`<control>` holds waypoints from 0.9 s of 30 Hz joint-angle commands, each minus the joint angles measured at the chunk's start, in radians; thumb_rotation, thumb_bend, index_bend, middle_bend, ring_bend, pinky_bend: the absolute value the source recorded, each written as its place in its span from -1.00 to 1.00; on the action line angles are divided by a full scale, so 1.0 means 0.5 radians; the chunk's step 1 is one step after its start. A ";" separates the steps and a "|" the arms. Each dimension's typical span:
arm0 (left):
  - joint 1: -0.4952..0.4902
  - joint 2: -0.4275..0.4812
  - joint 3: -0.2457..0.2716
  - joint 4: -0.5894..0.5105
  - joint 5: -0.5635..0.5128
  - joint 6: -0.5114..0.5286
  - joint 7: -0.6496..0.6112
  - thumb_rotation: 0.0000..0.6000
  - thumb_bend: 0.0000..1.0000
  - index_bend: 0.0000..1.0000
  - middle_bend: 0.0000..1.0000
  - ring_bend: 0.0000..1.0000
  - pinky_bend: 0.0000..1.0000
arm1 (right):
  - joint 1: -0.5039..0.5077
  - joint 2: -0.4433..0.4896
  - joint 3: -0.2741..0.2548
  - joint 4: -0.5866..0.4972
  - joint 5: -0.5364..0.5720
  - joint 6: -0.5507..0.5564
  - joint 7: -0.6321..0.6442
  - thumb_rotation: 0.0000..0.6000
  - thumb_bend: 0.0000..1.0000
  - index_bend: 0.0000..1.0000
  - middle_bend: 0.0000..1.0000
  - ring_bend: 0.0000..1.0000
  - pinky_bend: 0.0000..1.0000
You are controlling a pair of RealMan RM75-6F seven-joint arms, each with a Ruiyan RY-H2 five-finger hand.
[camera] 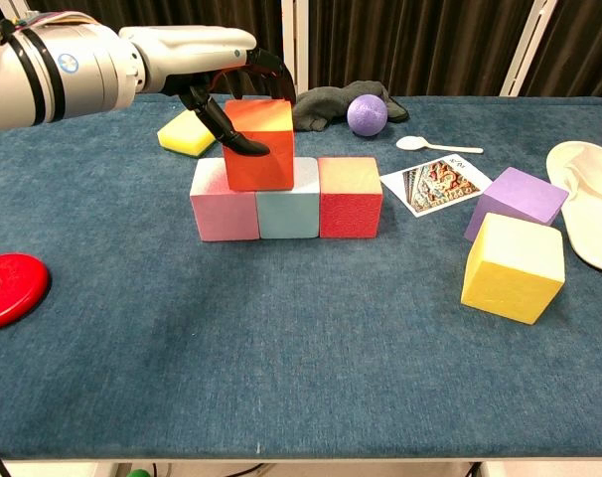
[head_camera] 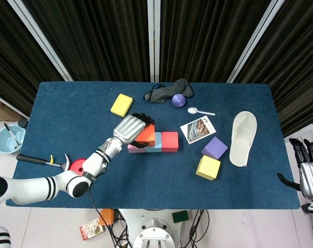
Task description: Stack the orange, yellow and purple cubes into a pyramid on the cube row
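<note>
The left robot hand [camera: 236,94] grips the orange cube [camera: 259,145] atop the pink-and-blue joint of the cube row [camera: 286,198]. Only the head view shows the right robot hand [head_camera: 307,168] (fingers spread, empty, cut off at frame edge). Blue tabletop [camera: 281,348]; black curtains behind. Yellow cube [camera: 512,268] and purple cube [camera: 516,202] lie at 4 o'clock.

Curtained lab: blue table [head_camera: 63,111] (black drapes [head_camera: 99,36])
</note>
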 commanded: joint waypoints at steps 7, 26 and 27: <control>0.003 0.004 0.014 -0.042 0.026 0.015 0.028 0.55 -0.50 -0.62 -0.62 -0.71 -0.54 | 0.002 0.004 0.000 -0.004 -0.004 -0.003 0.006 1.00 -0.76 -1.00 -0.86 -1.00 -0.88; -0.001 -0.029 0.001 -0.041 -0.038 0.076 0.106 0.63 -0.51 -0.40 -0.33 -0.49 -0.46 | 0.001 0.001 0.000 0.009 -0.004 -0.006 0.019 1.00 -0.76 -1.00 -0.86 -1.00 -0.88; 0.001 -0.030 -0.001 -0.041 -0.033 0.082 0.104 0.63 -0.51 -0.40 -0.32 -0.49 -0.46 | 0.001 0.002 0.000 0.009 -0.004 -0.006 0.020 1.00 -0.76 -1.00 -0.86 -1.00 -0.88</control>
